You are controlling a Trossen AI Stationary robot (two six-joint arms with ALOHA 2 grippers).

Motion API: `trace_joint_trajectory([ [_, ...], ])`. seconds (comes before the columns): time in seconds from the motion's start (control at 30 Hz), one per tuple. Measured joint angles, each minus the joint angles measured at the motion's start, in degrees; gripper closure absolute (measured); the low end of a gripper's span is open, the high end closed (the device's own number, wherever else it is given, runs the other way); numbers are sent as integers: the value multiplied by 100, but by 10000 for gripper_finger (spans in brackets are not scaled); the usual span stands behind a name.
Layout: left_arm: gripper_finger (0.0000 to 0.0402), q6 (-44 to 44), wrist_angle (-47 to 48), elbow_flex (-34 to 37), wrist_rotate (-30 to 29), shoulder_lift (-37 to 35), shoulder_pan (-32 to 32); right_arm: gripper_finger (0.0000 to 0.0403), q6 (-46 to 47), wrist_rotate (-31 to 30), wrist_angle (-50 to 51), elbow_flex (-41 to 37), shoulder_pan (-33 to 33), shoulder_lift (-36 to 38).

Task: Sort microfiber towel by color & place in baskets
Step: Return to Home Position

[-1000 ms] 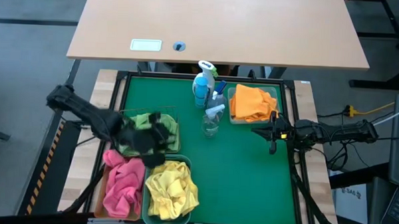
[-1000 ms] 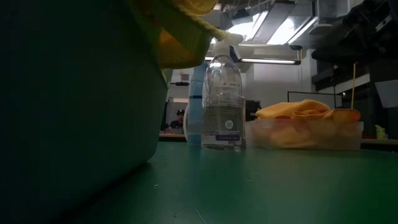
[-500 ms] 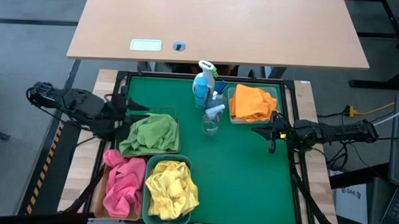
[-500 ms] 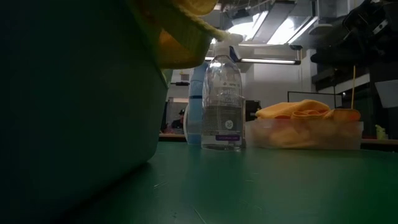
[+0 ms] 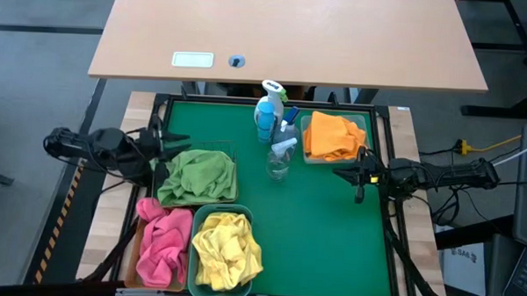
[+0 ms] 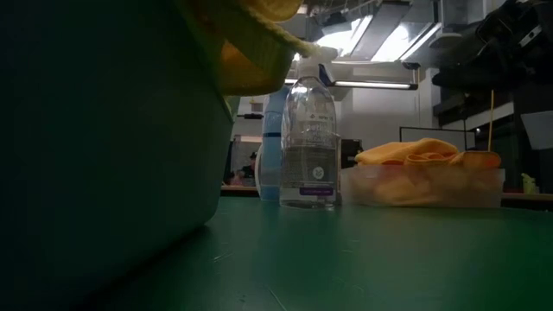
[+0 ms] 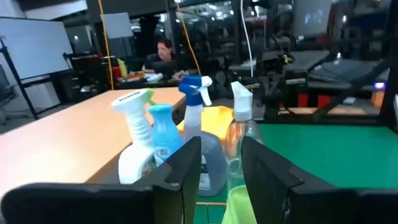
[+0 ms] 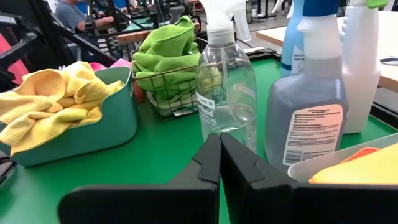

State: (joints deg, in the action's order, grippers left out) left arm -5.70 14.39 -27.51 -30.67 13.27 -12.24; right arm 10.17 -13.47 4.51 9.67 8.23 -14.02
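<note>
Left tool (image 7: 221,145), narrowly parted, at nine o'clock beside rectangular wire-mesh basket (image 8: 177,99) of green microfiber towel (image 5: 199,174), right tool (image 8: 219,139) pinched shut at three o'clock

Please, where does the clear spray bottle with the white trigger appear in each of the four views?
High view: clear spray bottle near the mat's middle, left of the orange towel.
Low view: centre; orange towel to its right.
Left wrist view: rightmost bottle; orange towel behind it.
Right wrist view: upper centre; orange towel at the lower right corner.
Shared landmark: the orange towel.
</note>
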Motion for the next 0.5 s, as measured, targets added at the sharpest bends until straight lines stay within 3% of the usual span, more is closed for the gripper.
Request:
trace_joint_trajectory([
  [0.27,292,98,-13,856,53,-1329,73,398,-13,0,5,0,0,0],
  [0.5,292,109,-50,992,194,-1256,78,398,-15,-2,126,0,-1,-11],
])
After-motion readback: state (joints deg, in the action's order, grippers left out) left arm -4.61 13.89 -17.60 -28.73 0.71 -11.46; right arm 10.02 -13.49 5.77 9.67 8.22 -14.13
